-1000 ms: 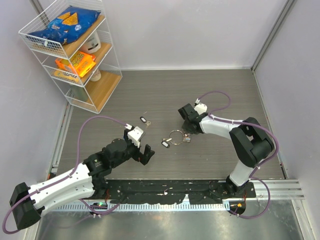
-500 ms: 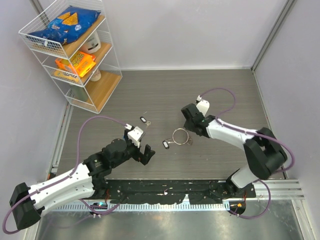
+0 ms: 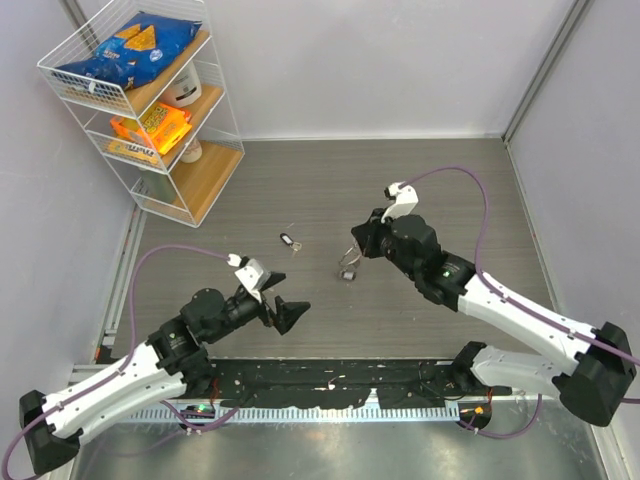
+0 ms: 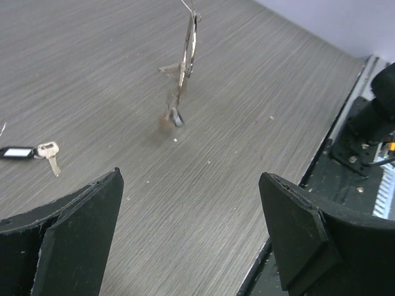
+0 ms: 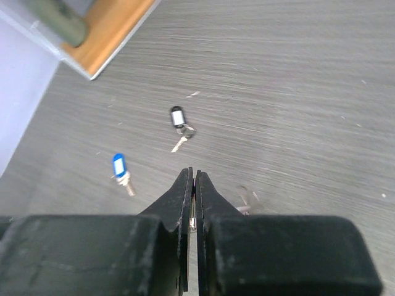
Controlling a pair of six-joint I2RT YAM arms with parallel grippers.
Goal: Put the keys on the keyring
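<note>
— Any writing you can read?
— None; the tags are too small to make out. You have one thin silver wire keyring [image 4: 189, 43], which lay on the grey table [image 3: 250, 190] a second ago. It now hangs pinched in your right gripper [image 5: 193, 185], with small silvery keys [image 4: 174, 116] dangling below.
— Anything else?
— One black-tagged key [image 3: 288, 240] lies on the table. Your left gripper [image 3: 287, 314] has its fingers spread.

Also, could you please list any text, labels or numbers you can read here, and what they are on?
None can be read.
Blue bag atop the wire rack: print too small.
Orange packet below it: print blurred.
Dark key tag and blue key tag: no legible lettering.
</note>
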